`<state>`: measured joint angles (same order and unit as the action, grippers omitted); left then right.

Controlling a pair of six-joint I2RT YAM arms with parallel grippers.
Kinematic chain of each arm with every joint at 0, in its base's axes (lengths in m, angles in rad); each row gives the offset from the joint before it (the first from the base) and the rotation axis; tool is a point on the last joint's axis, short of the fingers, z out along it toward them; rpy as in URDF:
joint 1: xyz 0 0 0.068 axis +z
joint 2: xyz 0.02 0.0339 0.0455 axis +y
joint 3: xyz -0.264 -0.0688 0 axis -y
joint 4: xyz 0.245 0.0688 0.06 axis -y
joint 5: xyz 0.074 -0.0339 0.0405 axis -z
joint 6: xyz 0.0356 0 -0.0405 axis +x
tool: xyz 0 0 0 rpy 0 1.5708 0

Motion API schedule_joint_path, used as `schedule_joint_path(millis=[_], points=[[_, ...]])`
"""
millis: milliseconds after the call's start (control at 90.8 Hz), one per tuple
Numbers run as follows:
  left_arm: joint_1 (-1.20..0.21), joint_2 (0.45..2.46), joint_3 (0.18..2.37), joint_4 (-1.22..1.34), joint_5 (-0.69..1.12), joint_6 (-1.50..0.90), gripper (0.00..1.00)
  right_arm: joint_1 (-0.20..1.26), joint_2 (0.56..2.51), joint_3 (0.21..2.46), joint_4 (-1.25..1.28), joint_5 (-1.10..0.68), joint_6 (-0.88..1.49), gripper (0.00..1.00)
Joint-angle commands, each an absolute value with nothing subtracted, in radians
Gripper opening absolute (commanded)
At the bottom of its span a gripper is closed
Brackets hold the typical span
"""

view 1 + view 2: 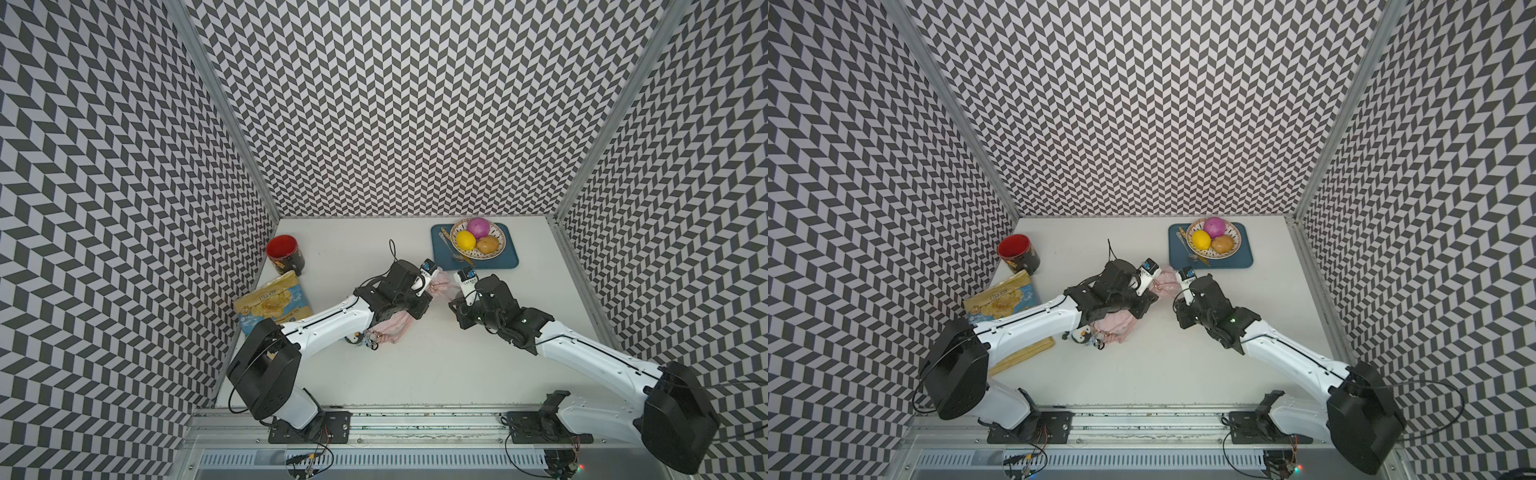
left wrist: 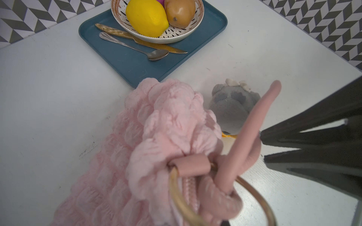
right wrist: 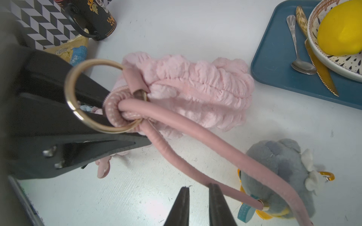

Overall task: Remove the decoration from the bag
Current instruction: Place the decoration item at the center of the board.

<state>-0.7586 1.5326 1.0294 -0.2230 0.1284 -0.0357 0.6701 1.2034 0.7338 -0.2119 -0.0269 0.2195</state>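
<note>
Closest to the right wrist camera is the right gripper (image 3: 198, 185), its jaws a little apart with bare table between them, pinching nothing; the pink cord (image 3: 195, 150) passes just beside one finger. Beyond it the left gripper (image 3: 137, 135) is pressed together on the bag (image 3: 195, 94) at the end where the gold ring (image 3: 67, 92) hangs. The bag is held up over the middle of the table (image 3: 195, 29), its far end just beside the blue tray (image 3: 274, 58). A grey plush toy (image 3: 280, 172) lies near the cord's end; whether its orange hook is fastened cannot be told. The step seems to be the reach for this toy: the right jaws should probably spread wider and take the toy or its hook, not the cord, while the left one anchors the ring end so the bag does not swing toward the tray. In both top views the arms reach forward from the near rail, wrists bent down, grippers facing each other across the bag's far end; the left arm (image 1: 332, 320) hides the bag's middle.
</note>
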Motion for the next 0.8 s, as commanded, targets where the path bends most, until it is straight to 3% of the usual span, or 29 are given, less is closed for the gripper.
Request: schedule_joint_path(millis=[0, 231, 375, 408, 474, 793], points=[[-0.749, 1.527, 1.045, -0.174, 0.176, -0.052, 0.0, 0.664, 1.137, 0.713, -0.147, -0.018, 0.188, 0.24], [-0.747, 1.564, 1.102, -0.21, 0.267, -0.056, 0.0, 0.664, 1.045, 0.578, 0.106, -0.134, 0.057, 0.5], [-0.729, 1.568, 1.161, -0.249, 0.294, -0.081, 0.0, 0.664, 1.073, 0.492, 0.311, -0.14, 0.057, 0.5], [-0.722, 1.571, 1.176, -0.261, 0.307, -0.083, 0.0, 0.664, 1.084, 0.476, 0.343, -0.241, 0.085, 0.58], [-0.715, 1.585, 1.218, -0.294, 0.326, -0.076, 0.0, 0.673, 1.106, 0.441, 0.425, -0.303, 0.089, 0.6], [-0.715, 1.579, 1.263, -0.416, 0.364, 0.008, 0.03, 0.697, 1.068, 0.383, 0.575, -0.053, -0.118, 0.67]])
